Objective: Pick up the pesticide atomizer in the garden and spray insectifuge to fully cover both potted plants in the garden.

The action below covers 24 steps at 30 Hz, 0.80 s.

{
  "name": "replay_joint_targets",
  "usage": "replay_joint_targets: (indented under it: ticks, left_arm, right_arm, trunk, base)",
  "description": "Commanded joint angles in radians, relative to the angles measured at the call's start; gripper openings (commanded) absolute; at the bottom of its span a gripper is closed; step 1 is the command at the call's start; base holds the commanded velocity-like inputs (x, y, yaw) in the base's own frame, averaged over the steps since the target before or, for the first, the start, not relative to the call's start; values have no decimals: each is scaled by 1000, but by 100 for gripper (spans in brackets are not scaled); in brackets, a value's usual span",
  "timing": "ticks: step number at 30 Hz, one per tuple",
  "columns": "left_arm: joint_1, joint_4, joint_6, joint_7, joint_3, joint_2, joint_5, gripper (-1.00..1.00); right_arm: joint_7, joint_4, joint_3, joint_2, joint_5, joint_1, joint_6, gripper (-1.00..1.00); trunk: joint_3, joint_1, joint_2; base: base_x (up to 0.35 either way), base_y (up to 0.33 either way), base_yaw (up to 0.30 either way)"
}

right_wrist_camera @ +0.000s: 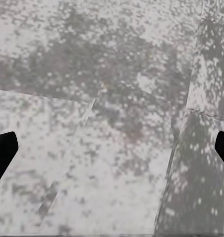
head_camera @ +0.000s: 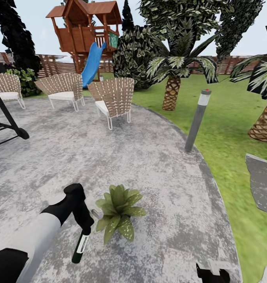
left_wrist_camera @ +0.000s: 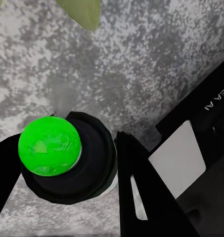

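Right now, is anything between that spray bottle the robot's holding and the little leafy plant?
Nothing visible. The left gripper holds the pesticide atomizer right beside the potted plant, with bare stone patio around them.

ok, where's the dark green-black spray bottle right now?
In the head view the dark green-black spray bottle hangs from the left gripper at lower left, over the grey stone patio, just left of the small green potted plant.

You have the slim dark green-black pesticide atomizer (head_camera: 80, 247) hanging bottom-down, just left of the small broad-leaved green potted plant (head_camera: 118, 211) on the grey stone patio (head_camera: 149, 165).
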<state>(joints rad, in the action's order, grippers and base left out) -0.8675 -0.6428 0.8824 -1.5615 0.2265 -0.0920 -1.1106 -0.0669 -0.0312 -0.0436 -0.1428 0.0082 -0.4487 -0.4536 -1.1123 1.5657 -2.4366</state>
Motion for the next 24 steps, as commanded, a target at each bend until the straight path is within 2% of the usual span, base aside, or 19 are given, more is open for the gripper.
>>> replay_joint_targets:
  ticks: [1, 4, 9, 14, 15, 19, 23, 24]
  left_arm:
    - [25, -2, 10, -9, 4, 0, -9, -100]
    - [82, -4, 10, -9, -1, -3, -12, -100]
    - [88, -9, 13, -9, -7, -16, -11, -100]
    - [88, -15, 16, -9, -9, -21, -11, -100]
    - [88, -13, 17, -9, -10, -44, -11, -100]
    - [89, -10, 17, -9, -11, -63, -11, -100]
    - [100, -12, 16, 75, -17, -70, 1, -100]
    - [103, -10, 15, 101, -29, -67, 4, -100]
  right_arm:
    - [0, 1, -4, 0, 1, -1, -4, 100]
    - [-1, 1, -4, 2, 1, -1, -4, 100]
    - [-1, 1, -4, 2, 1, -1, -4, 100]
    - [-1, 1, -4, 2, 1, -1, -4, 100]
    - [-1, 2, -4, 0, 1, -1, -4, 100]
    - [1, 2, -4, -1, 2, -1, -3, 100]
    - [1, 2, -4, -1, 2, -1, -3, 100]
    - [1, 2, -4, -1, 2, -1, -4, 100]
  trunk:
    - [-1, 0, 0]
    - [-1, 0, 0]
    - [-1, 0, 0]
    - [-1, 0, 0]
    - [-1, 0, 0]
    - [-1, 0, 0]
    - [-1, 0, 0]
    - [-1, 0, 0]
  base:
    - [0, 4, -222]
    - [0, 1, -255]
    - [-26, 0, -226]
    - [-274, 28, -33]
    - [-75, 35, -1]
    - [-25, 11, 0]
    - [-2, 1, 0]
    - [0, 0, 0]
